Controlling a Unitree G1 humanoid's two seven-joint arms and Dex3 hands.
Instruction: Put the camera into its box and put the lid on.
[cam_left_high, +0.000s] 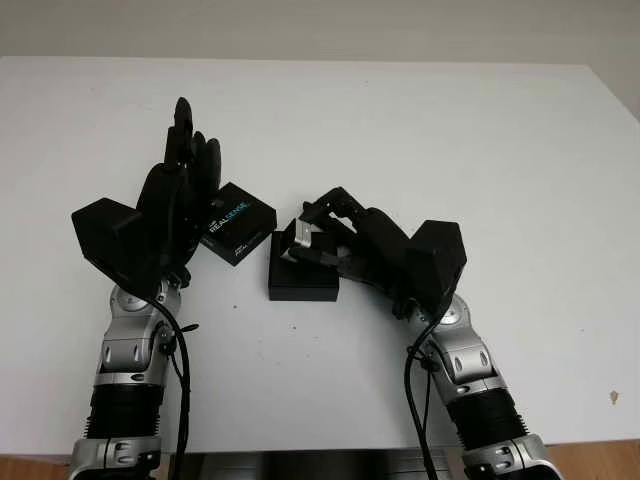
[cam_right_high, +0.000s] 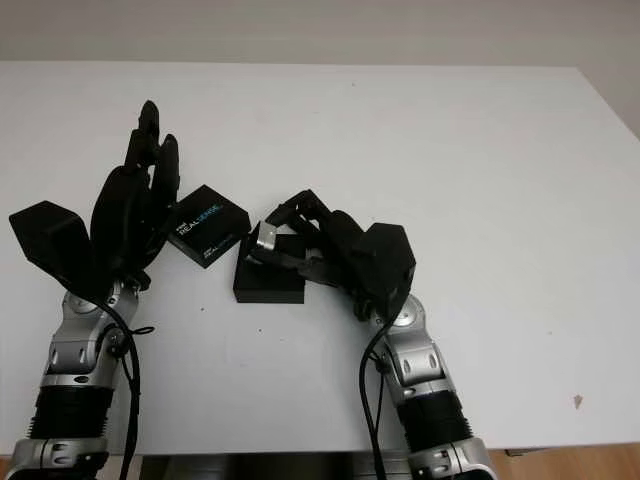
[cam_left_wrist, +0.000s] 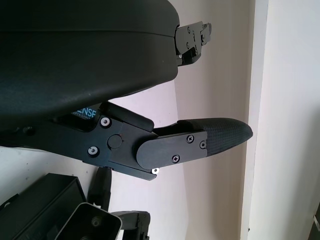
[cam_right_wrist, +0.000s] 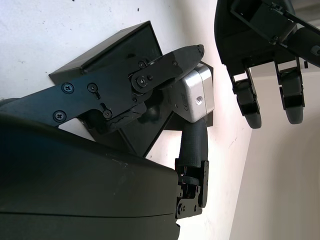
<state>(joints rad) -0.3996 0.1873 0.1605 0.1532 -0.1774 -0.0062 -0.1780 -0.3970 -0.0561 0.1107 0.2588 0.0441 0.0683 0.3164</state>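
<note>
The small silver camera (cam_left_high: 301, 236) is pinched in my right hand (cam_left_high: 312, 226), just above the open black box (cam_left_high: 302, 279) at the table's middle. In the right wrist view the camera (cam_right_wrist: 198, 95) sits between the fingers over the box (cam_right_wrist: 122, 52). The black lid (cam_left_high: 239, 223), printed REALSENSE, lies flat just left of the box, touching its corner. My left hand (cam_left_high: 190, 140) is open and raised beside the lid's left edge, holding nothing; its fingers (cam_right_wrist: 250, 97) hang near the camera in the right wrist view.
The white table (cam_left_high: 450, 130) stretches wide behind and to the right of both hands. Its far edge meets a pale wall, and its right edge (cam_left_high: 618, 100) runs close to the picture's side.
</note>
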